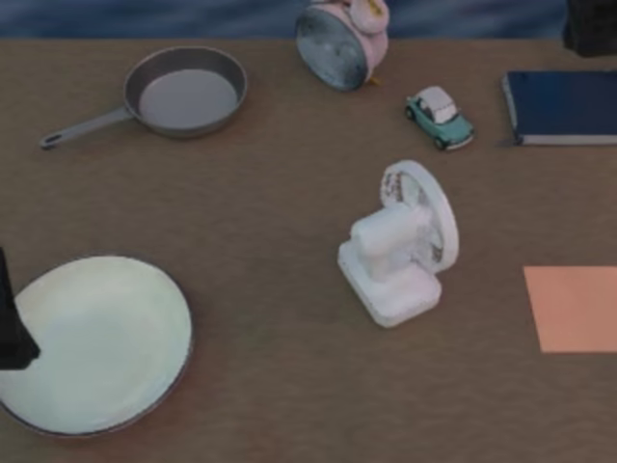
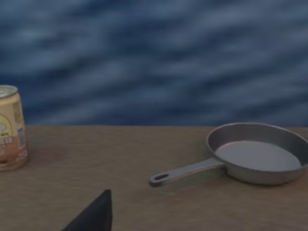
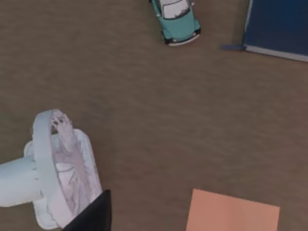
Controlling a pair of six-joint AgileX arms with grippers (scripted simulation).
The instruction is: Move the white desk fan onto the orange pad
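The white desk fan (image 1: 395, 246) stands upright near the table's middle, its round grille ring on the right side of its base. The right wrist view shows the fan (image 3: 57, 168) from above. The orange pad (image 1: 574, 309) lies flat at the right edge, apart from the fan, and appears in the right wrist view as the orange pad (image 3: 233, 214). My right gripper (image 1: 588, 24) hangs at the far right corner, well away from the fan. Only one dark fingertip (image 3: 96, 216) shows, off to one side, and it holds nothing. My left gripper (image 1: 14, 328) is parked at the left edge over the plate.
A large white plate (image 1: 92, 342) lies front left and a grey frying pan (image 1: 183, 92) back left. A pink alarm clock (image 1: 342, 43), a teal toy car (image 1: 440, 118) and a dark blue book (image 1: 561, 106) line the back. A can (image 2: 10, 127) shows in the left wrist view.
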